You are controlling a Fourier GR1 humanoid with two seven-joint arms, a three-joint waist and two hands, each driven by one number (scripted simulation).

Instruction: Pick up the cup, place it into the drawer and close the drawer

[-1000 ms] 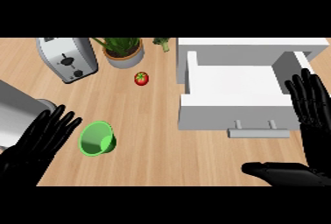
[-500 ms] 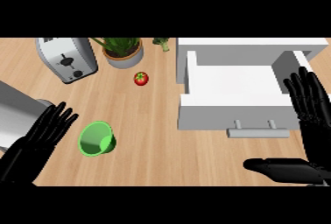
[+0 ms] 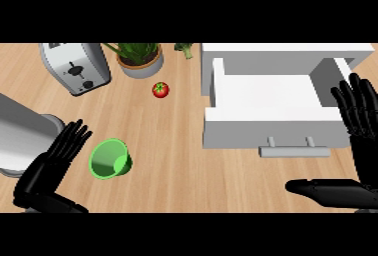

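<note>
Both hands are spread: left hand (image 3: 53, 167) beside cup (image 3: 110, 158) at 8 o'clock for grasping; drawer (image 3: 267, 102) open to receive it.

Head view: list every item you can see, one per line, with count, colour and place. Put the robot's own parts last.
Green plastic cup: one, green, upright, left of centre.
Open white drawer: one, white, right, nothing visible inside.
Silver toaster: one, silver, top left.
Potted plant in grey pot: one, green leaves, top centre.
Red tomato: one, red, below the plant.
Wooden counter: one, light brown.
Left hand: one, black, open, beside the cup.
Right hand: one, black, open, right edge.
</note>
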